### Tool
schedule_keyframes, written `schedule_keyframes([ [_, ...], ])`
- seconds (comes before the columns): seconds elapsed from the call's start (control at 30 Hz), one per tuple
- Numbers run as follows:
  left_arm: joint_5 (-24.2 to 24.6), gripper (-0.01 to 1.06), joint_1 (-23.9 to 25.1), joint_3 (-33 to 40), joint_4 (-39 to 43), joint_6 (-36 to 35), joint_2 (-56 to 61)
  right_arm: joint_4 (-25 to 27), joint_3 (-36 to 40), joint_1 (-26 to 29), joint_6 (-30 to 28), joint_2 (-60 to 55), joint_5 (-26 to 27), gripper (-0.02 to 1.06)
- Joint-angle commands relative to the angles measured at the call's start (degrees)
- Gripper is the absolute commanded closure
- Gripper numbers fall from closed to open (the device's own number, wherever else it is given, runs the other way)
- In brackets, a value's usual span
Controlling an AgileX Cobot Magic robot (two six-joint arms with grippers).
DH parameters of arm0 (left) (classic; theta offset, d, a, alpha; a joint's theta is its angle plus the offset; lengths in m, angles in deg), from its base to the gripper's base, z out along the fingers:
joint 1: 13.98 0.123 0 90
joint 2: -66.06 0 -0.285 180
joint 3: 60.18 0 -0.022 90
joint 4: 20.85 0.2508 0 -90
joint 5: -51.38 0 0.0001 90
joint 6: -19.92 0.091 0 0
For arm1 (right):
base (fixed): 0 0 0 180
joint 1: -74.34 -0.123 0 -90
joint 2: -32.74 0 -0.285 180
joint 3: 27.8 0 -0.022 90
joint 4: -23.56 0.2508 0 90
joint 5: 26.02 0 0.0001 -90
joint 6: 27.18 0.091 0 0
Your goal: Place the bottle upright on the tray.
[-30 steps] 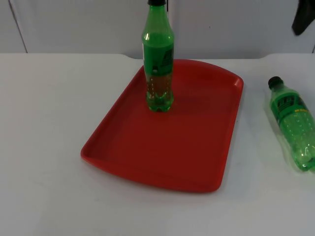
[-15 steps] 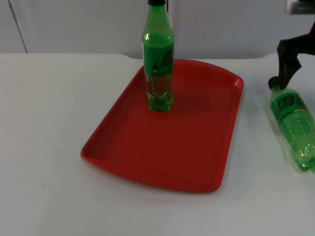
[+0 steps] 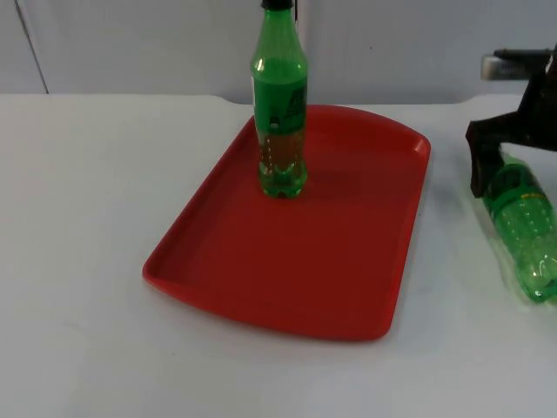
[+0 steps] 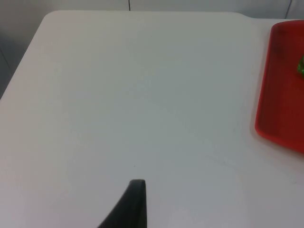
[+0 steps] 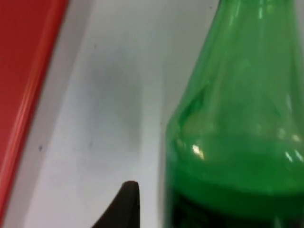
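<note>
White table (image 3: 87,218), red tray (image 3: 348,287) with upright bottle (image 3: 279,113); right end effector (image 3: 500,165) seemingly open astride lying bottle (image 3: 526,235).

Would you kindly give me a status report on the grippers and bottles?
Right gripper down at lying bottle's neck, right of tray. Left arm waiting off tray's left. Second bottle upright on tray. Nothing blocking.

lab bench | bare white table (image 3: 78,261) | grey partition wall (image 3: 130,43)
</note>
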Motion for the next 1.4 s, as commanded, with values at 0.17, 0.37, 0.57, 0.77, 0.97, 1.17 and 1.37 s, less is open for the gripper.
schedule_keyframes([
  [0.17,0.15,0.00,-0.40,0.27,-0.46,0.15,0.20,0.07,-0.27,-0.09,3.30,-3.40,6.02,0.02],
  [0.37,0.15,0.00,-0.40,0.27,-0.46,0.15,0.20,0.21,-0.27,-0.09,5.48,-4.65,7.49,0.02],
  [0.57,0.15,0.00,-0.40,0.27,-0.46,0.15,0.20,2.64,-0.27,-0.09,5.64,-5.02,7.60,0.06],
  [0.77,0.15,0.00,-0.40,0.27,-0.46,0.15,0.20,2.93,-0.27,-0.09,8.20,-5.02,4.87,0.07],
  [0.97,0.15,0.00,-0.40,0.27,-0.46,0.15,0.20,3.24,-0.27,-0.09,11.54,-5.02,3.70,0.07],
  [1.17,0.15,0.00,-0.40,0.27,-0.46,0.15,0.20,4.52,-0.27,-0.09,11.81,-5.02,3.93,0.10],
  [1.37,0.15,0.00,-0.40,0.27,-0.46,0.15,0.20,4.39,-0.27,-0.09,12.20,-5.02,4.13,0.42],
])
